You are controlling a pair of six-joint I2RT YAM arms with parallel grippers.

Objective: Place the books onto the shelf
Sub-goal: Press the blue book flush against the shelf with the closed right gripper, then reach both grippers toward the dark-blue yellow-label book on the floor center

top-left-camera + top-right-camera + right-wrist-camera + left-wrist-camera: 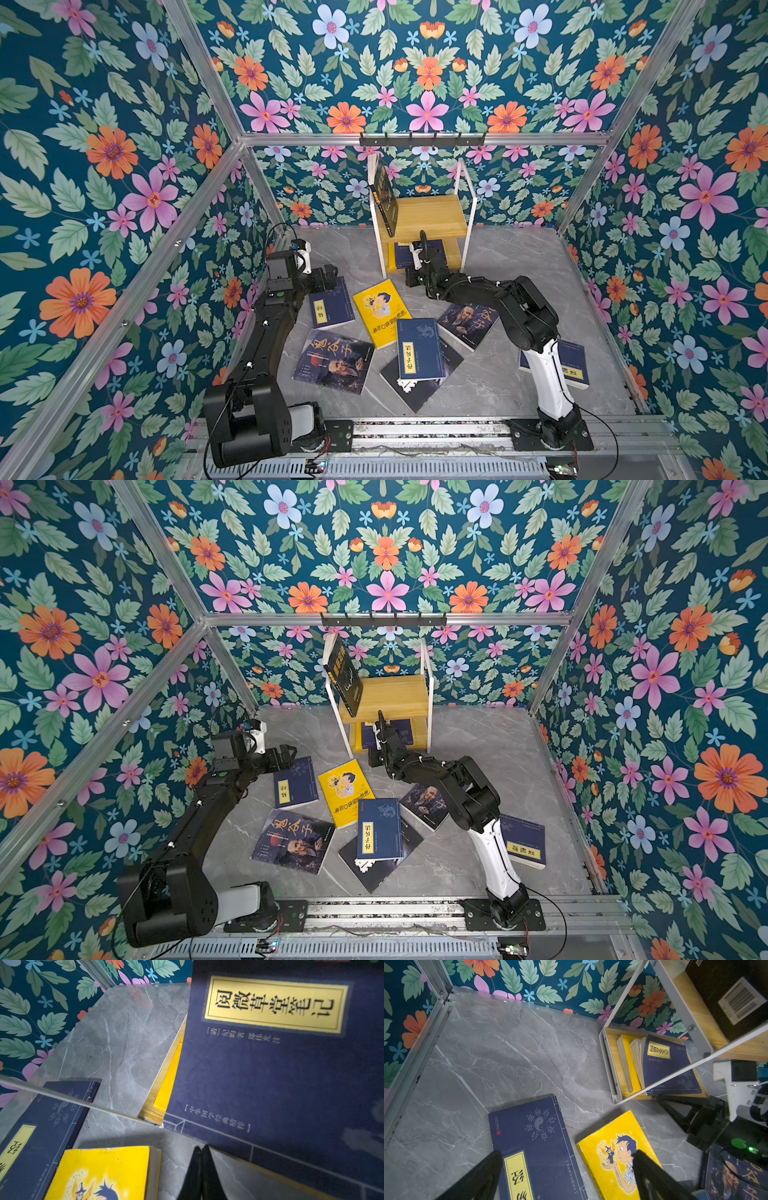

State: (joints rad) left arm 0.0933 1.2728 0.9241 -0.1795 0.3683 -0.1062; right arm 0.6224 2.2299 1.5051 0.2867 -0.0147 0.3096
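Observation:
The shelf (430, 214) stands at the back wall. A black book (384, 195) leans on its upper board. A navy book (280, 1074) lies on the lower board beside a yellow one (629, 1064) and reaches almost to the front edge. My right gripper (202, 1149) is shut on nothing, its tip at that navy book's near edge (411, 274). My left gripper (566, 1167) hangs open over a navy book (537, 1147) and the yellow cartoon book (616, 1157) on the floor. Several more books (332, 361) lie flat in front.
A black hook rail (422, 139) runs above the shelf. Flowered walls with aluminium posts (257, 183) close in three sides. One navy book (575, 365) lies partly behind the right arm. The arms' base rail (415, 430) runs along the front.

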